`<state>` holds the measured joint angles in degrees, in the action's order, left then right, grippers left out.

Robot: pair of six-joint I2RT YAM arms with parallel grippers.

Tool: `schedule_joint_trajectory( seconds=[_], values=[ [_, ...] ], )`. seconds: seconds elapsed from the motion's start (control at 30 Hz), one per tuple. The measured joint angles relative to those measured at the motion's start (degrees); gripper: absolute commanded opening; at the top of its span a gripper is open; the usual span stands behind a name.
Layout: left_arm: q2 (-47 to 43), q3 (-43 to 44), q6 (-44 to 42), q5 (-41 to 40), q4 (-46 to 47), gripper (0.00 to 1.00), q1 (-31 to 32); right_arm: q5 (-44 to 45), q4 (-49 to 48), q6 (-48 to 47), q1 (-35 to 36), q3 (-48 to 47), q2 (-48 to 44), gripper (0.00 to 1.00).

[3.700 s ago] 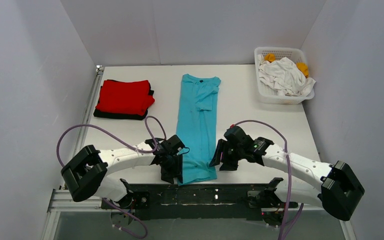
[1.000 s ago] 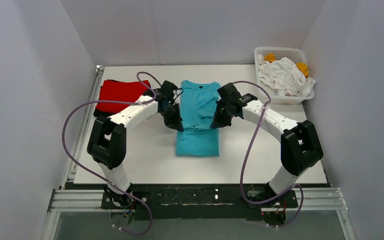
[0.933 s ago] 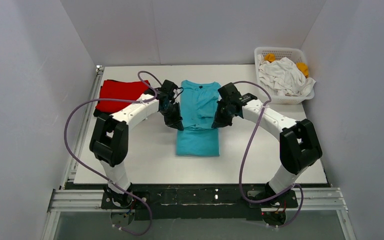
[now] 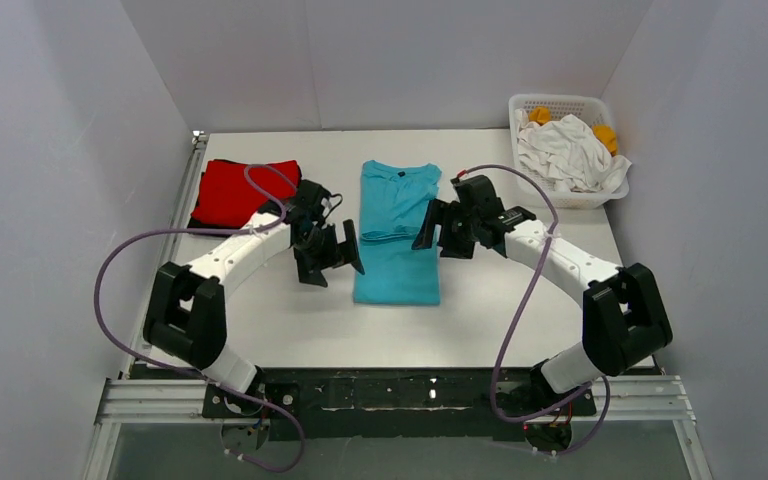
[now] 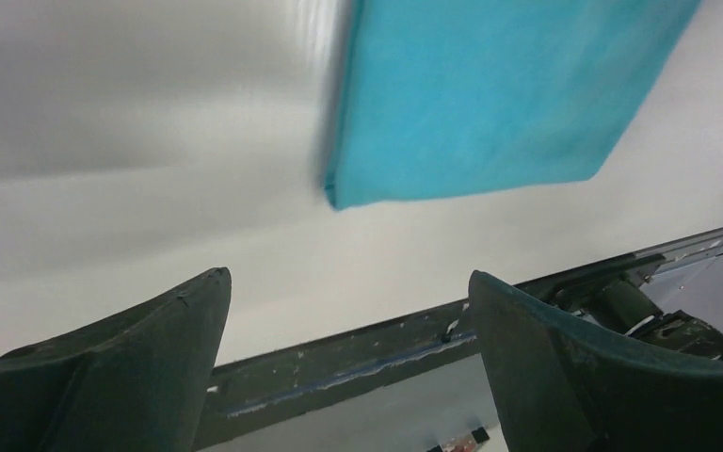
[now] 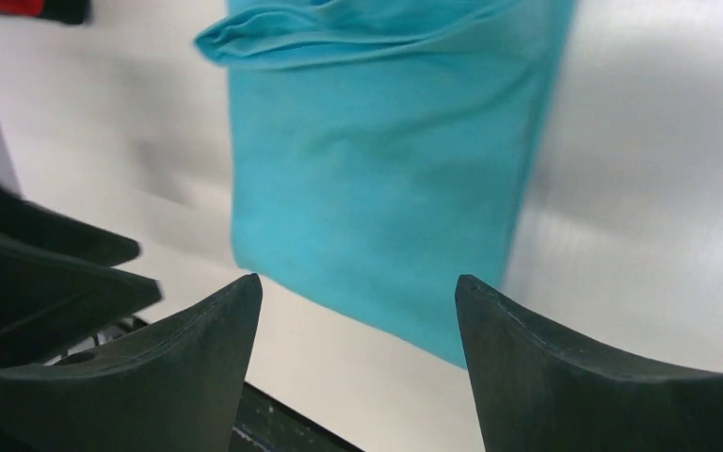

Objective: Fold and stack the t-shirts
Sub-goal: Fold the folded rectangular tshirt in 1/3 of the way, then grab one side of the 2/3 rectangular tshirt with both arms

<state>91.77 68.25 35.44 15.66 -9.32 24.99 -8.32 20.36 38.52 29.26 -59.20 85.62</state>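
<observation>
Two grippers: we see the left gripper [image 4: 330, 258] and the right gripper [image 4: 438, 238] with jaws spread wide, holding nothing, one at each side of the turquoise shirt [image 4: 397, 245].
Shirt: it lies folded flat at mid-table [image 4: 290, 320], a fold edge crossing its middle.
Hidden: the left arm [image 4: 240, 250] covers the red shirt's [image 4: 235, 192] right edge. The black shirt [image 4: 205, 224] under it shows only as a dark rim.
Basket [image 4: 563, 101]: white cloth [image 4: 570, 150] and orange cloth [image 4: 540, 115] lie bunched inside; we cannot count the shirts.
Wrist views: both are blurred, and the frame cuts the turquoise shirt off.
Change: a second ago both jaws were closed on the shirt's edges at the fold. Now they stand off the cloth, and the left gripper has moved nearer, over bare table. Earlier still, the shirt lay long, reaching the near edge.
</observation>
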Motion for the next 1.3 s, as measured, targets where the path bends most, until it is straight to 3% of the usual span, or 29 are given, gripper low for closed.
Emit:
schedule_joint_trajectory(
  seconds=[0.17, 0.33, 0.53, 0.73, 0.83, 0.93, 1.17, 1.3],
  values=[
    [-8.5, -13.8, 4.5, 1.0, 1.2, 0.98, 0.7, -5.4, -4.7, -0.9, 4.3, -2.0, 4.6, 0.84],
    [-21.8, -24.4, 7.9, -0.5, 1.2, 0.98, 1.4, -9.0, -7.3, -1.3, 5.8, -10.6, 17.4, 0.84],
    [-34.6, -27.4, 8.7, -4.8, -3.7, 1.00, 1.5, -8.6, -3.9, -2.7, 5.2, -28.1, 32.7, 0.83],
    [-35.0, -28.3, 8.7, -7.1, -5.8, 1.00, 1.5, -5.8, -0.3, -4.3, 3.2, -40.5, 40.6, 0.84],
    [-33.4, -28.3, 8.7, -7.4, -5.4, 1.00, 1.5, -2.6, 0.8, -5.3, 2.4, -38.9, 37.9, 0.88],
    [-29.0, -27.1, 8.7, -7.6, -4.5, 1.00, 1.5, 2.3, 1.3, -5.9, 1.9, -28.7, 26.9, 0.96],
    [-18.9, -21.2, 8.1, -7.8, 0.0, 1.00, 1.5, 11.4, 0.3, -5.4, 0.9, -2.0, -8.3, 0.95],
    [-12.9, -20.3, 9.2, -5.8, 5.5, 0.98, 1.5, 11.5, -0.6, -2.9, -0.7, 8.2, -14.0, 0.94]
  ],
)
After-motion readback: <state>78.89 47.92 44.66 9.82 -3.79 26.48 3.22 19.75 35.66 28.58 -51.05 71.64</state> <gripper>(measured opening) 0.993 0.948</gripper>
